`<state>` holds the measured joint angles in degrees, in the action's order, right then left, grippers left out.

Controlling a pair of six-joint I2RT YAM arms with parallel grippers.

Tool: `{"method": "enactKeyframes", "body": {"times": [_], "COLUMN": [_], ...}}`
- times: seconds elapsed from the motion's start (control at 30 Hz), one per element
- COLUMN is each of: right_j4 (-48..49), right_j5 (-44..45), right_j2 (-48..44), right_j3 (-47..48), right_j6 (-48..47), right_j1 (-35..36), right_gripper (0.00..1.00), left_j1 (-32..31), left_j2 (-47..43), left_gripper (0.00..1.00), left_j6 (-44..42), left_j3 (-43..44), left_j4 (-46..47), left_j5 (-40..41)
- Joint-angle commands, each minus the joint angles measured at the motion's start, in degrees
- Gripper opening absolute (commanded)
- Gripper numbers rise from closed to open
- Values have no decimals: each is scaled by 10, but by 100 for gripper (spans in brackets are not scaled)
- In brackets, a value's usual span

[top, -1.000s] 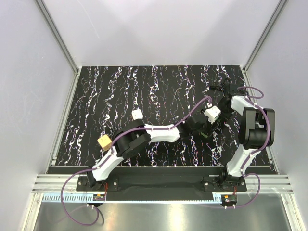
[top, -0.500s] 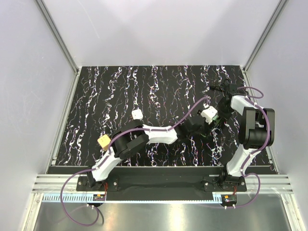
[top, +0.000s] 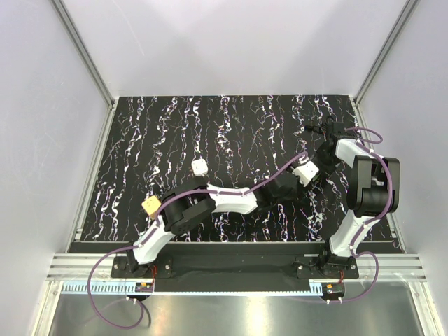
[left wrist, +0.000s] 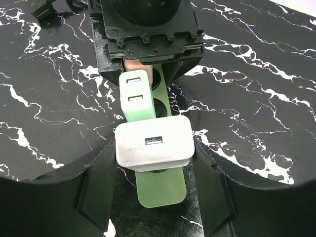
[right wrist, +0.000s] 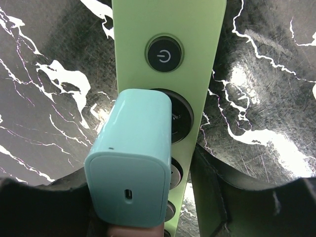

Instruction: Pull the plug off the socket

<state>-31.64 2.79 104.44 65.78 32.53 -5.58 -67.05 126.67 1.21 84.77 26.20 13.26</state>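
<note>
The socket is a long light-green power strip [left wrist: 160,190] lying on the black marbled table; it also shows in the right wrist view [right wrist: 168,19]. A white plug [left wrist: 153,143] is held above its near end, and a mint plug [left wrist: 134,96] sits further along. My left gripper [left wrist: 154,150] has its black fingers [left wrist: 98,187] against both sides of the white plug. My right gripper [right wrist: 148,168] grips the strip's other end from both sides, just behind the mint plug [right wrist: 131,163]. In the top view both grippers meet at the right [top: 308,171].
A small white cube [top: 199,166] and a tan cube [top: 151,205] lie on the table left of the arms. The strip's round power button [right wrist: 164,54] is beyond the mint plug.
My left arm has hardly moved, its gripper still around the white plug. The right arm has hardly moved.
</note>
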Motion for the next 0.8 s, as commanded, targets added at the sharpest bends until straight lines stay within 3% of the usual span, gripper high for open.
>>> {"method": "enactKeyframes", "body": {"times": [0.0, 0.17, 0.4, 0.53, 0.7, 0.77], "right_j4": [19, 18, 18, 19, 20, 20], "right_j5": [76, 77, 76, 76, 75, 75], "right_j2": [38, 37, 34, 33, 35, 34], "right_j3": [-15, -18, -20, -20, -19, -20], "right_j6": [-29, -33, -32, -32, -33, -33], "right_j1": [-8, -8, -8, -8, -8, -8], "right_gripper": [0, 0, 0, 0, 0, 0], "left_j1": [-17, 10, 49, 48, -5, -14], "left_j2": [-98, -83, -108, -114, -116, -107], "left_gripper": [0, 0, 0, 0, 0, 0], "left_j6": [-14, 95, 176, 157, -26, -49], "left_j3": [71, 119, 70, 65, 53, 52], "left_j4": [106, 40, 68, 68, 118, 131], "left_j5": [21, 19, -13, -8, 45, 57]}}
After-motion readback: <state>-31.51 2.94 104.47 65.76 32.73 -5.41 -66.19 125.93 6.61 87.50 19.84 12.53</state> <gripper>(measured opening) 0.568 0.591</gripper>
